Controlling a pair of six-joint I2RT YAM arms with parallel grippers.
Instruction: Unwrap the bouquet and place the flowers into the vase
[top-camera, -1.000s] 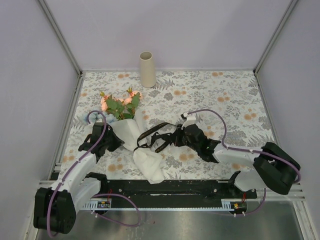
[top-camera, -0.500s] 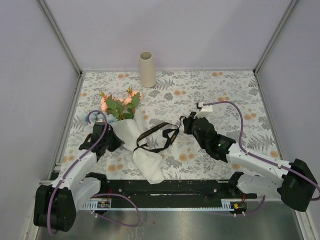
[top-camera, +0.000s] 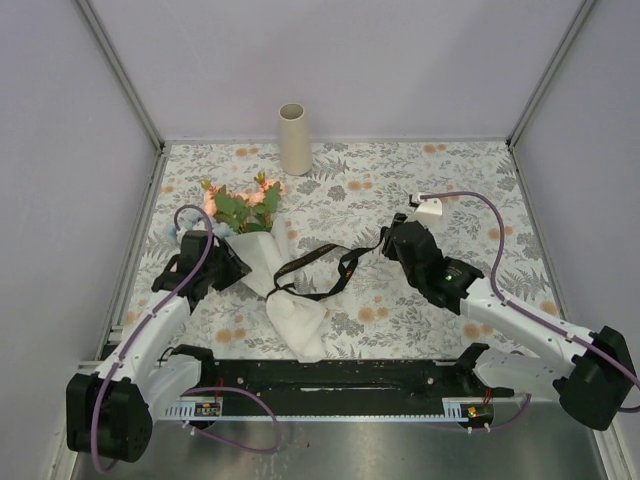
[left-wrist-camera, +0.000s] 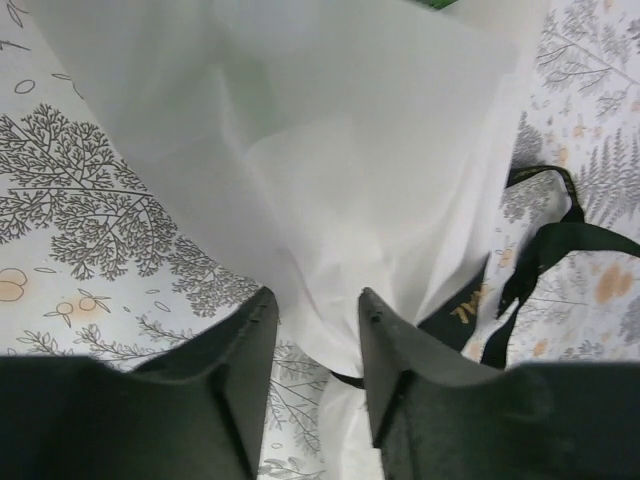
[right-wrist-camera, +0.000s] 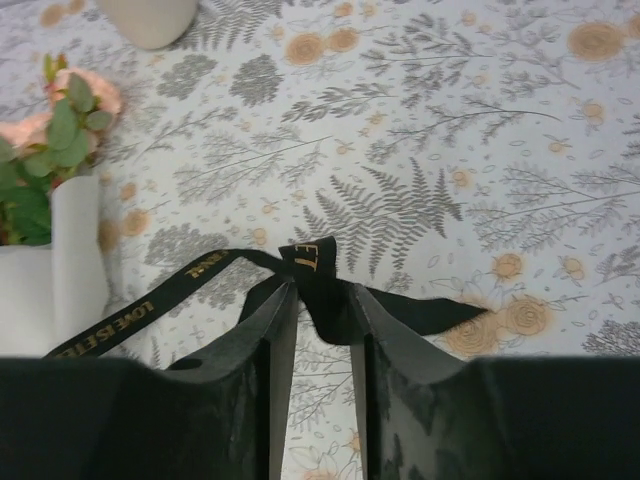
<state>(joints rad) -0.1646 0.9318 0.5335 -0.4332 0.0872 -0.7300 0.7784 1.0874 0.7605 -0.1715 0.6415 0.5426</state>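
The bouquet lies at the left of the table, its peach-pink flowers (top-camera: 240, 203) and green leaves poking out of the white paper wrap (top-camera: 268, 262). A black ribbon (right-wrist-camera: 140, 312) with gold lettering trails loose from the wrap toward the right. My left gripper (top-camera: 228, 268) stands open at the wrap's left side, and a fold of white paper (left-wrist-camera: 330, 150) reaches between its fingertips. My right gripper (top-camera: 388, 245) is open too, with the ribbon's knotted end lying between its tips (right-wrist-camera: 322, 295). The beige vase (top-camera: 294, 138) stands upright at the back, apart from both grippers.
The table wears a floral-print cloth (top-camera: 450, 190). Pale walls and metal frame posts (top-camera: 125, 80) close in the back and sides. The wrap's lower tail (top-camera: 298, 322) reaches toward the near rail (top-camera: 330, 375).
My right gripper drew the ribbon out to the right and back, then parted its jaws. The left gripper's jaws also opened beside the wrap. The ribbon loop now lies longer across the table.
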